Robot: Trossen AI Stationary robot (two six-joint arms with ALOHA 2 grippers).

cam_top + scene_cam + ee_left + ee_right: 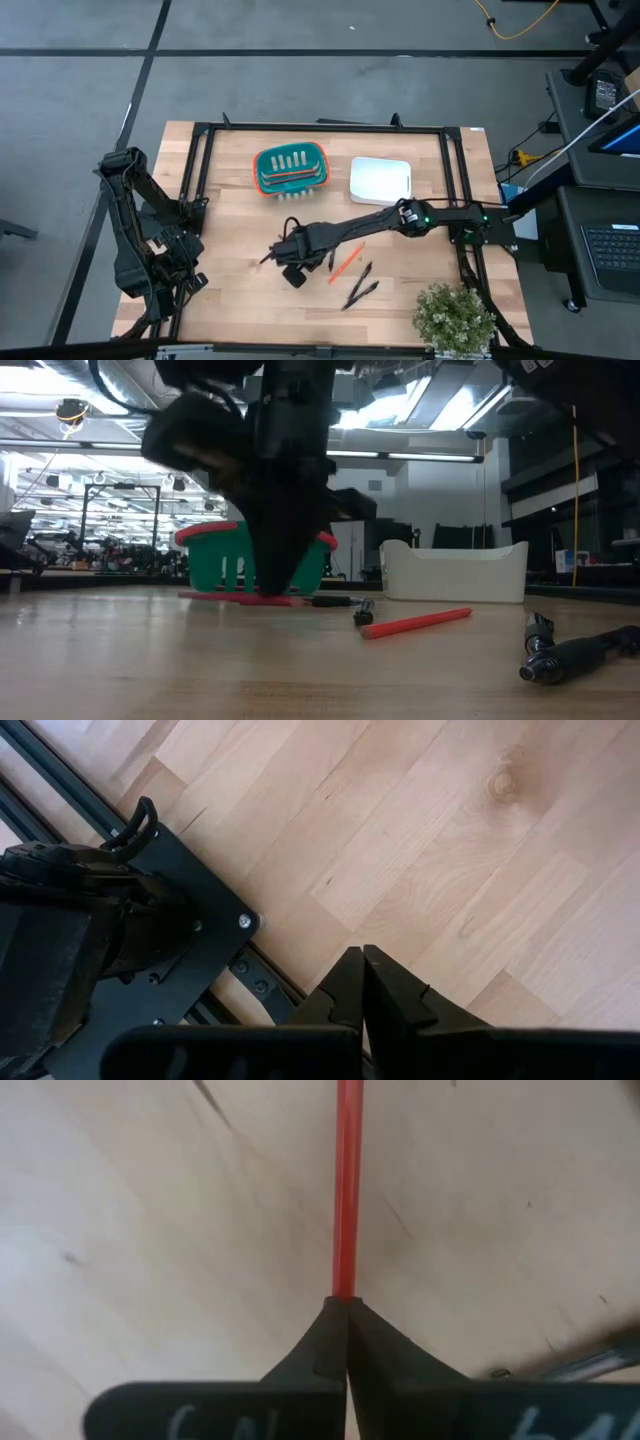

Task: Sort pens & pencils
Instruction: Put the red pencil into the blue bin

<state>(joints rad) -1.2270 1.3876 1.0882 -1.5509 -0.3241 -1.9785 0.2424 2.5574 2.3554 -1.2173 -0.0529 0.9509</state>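
Your right gripper (346, 1305) is down low over the middle of the bench (230, 300), jaws clenched on the near end of a red pencil (347, 1180) that runs straight away from the fingertips. In the low view that pencil lies flat on the wood under the gripper, in front of the teal basket (291, 170).

You've got it by the very tip. That's a thin, stiff, light stick, so weight won't trouble you, but a pinch at one end will likely let it swing or droop as you lift. A hold nearer the middle would carry it level. Its smooth round body could also roll or twist between the pads, so keep the lift slow.

A second pencil (346, 262) lies loose just to the right of the gripper, and beyond it the black pens (361, 284) sit in a small cluster, some crossing each other. Those look a touch thicker, equally rigid, and probably just as slick. Take them mid-body, one at a time, since the crossed ones may drag a neighbour along.

The basket already holds some red pencils, and the white tray (380, 180) stands just beside it on the right.

Your left gripper (362, 985) waits at the bench's left edge by the frame, jaws pressed together on nothing.
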